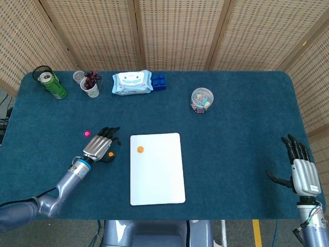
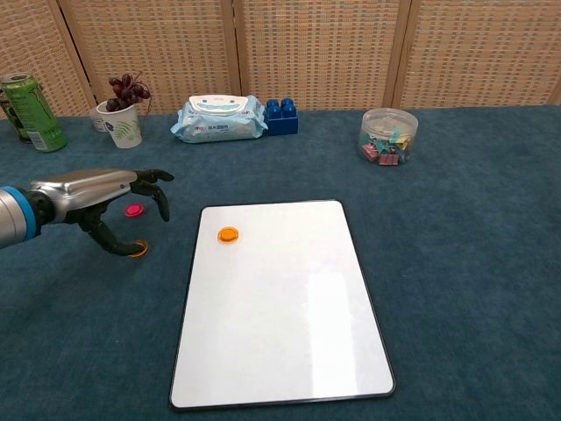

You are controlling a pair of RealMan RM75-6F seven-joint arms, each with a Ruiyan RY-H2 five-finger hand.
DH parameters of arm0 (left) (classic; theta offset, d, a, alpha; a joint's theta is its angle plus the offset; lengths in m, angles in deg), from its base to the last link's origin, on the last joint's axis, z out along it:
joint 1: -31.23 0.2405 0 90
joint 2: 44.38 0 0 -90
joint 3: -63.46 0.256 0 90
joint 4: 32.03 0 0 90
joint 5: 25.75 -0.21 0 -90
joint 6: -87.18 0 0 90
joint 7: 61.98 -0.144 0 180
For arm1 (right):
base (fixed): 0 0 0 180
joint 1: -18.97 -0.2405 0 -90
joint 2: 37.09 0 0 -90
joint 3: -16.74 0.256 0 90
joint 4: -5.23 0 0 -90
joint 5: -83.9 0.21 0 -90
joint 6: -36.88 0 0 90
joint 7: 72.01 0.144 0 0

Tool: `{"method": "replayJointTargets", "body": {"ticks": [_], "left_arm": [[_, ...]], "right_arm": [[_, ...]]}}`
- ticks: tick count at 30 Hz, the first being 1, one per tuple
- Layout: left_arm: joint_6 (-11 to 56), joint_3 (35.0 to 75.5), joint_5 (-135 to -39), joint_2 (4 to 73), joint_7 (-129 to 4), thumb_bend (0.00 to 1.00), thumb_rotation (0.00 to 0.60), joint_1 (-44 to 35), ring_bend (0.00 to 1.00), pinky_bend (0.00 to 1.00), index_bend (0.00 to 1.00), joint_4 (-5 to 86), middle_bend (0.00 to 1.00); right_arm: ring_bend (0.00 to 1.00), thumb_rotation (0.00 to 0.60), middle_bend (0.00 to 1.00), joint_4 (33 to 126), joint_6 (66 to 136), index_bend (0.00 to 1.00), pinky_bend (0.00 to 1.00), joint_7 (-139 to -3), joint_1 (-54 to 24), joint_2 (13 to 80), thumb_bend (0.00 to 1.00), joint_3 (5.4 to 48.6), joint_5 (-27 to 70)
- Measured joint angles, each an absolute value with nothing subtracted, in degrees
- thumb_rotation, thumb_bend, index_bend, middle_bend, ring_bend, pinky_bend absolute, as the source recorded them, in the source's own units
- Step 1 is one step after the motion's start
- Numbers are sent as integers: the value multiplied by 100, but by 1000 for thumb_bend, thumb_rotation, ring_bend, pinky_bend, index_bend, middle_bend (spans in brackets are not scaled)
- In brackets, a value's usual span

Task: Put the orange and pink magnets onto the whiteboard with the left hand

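The whiteboard [image 1: 157, 175] [image 2: 280, 324] lies flat in the middle of the blue table. One orange magnet [image 1: 140, 149] [image 2: 228, 234] sits on its top left corner. A second orange magnet [image 1: 110, 154] [image 2: 138, 251] lies on the cloth left of the board, at the thumb tip of my left hand [image 1: 99, 145] [image 2: 101, 197]. That hand hovers there with fingers arched and apart, holding nothing. A pink magnet [image 2: 133, 210] shows under its fingers; another pink magnet [image 1: 87, 134] lies just beyond the hand. My right hand [image 1: 300, 170] rests open at the table's right edge.
Along the back edge stand a green can [image 1: 51, 85] [image 2: 26, 110], a cup with dark grapes [image 1: 90, 85] [image 2: 123, 118], a wipes pack [image 1: 132, 82] [image 2: 219, 118], blue blocks [image 1: 158, 81] [image 2: 280, 114] and a clear tub of clips [image 1: 201, 100] [image 2: 388, 136].
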State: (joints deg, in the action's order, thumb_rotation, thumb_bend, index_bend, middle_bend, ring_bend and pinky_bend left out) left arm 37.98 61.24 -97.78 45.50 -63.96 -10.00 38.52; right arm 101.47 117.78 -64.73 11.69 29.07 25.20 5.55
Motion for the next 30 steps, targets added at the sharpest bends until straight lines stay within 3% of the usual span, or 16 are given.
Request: {"method": "replayJointTargets", "body": {"ticks": [23, 30], "left_arm": [[3854, 6182, -9992, 4716, -6300, 321, 600, -805, 0, 0, 368, 3434, 0], [3918, 6161, -9956, 4755, -6383, 324, 600, -782, 0, 0, 443, 3391, 0]], "right_arm": [[0, 600, 0, 10155, 11764, 0, 0, -6443, 1172, 2899, 259, 2525, 573], [0, 600, 0, 10151, 11768, 0, 0, -6442, 1174, 2901, 260, 2524, 569]]}}
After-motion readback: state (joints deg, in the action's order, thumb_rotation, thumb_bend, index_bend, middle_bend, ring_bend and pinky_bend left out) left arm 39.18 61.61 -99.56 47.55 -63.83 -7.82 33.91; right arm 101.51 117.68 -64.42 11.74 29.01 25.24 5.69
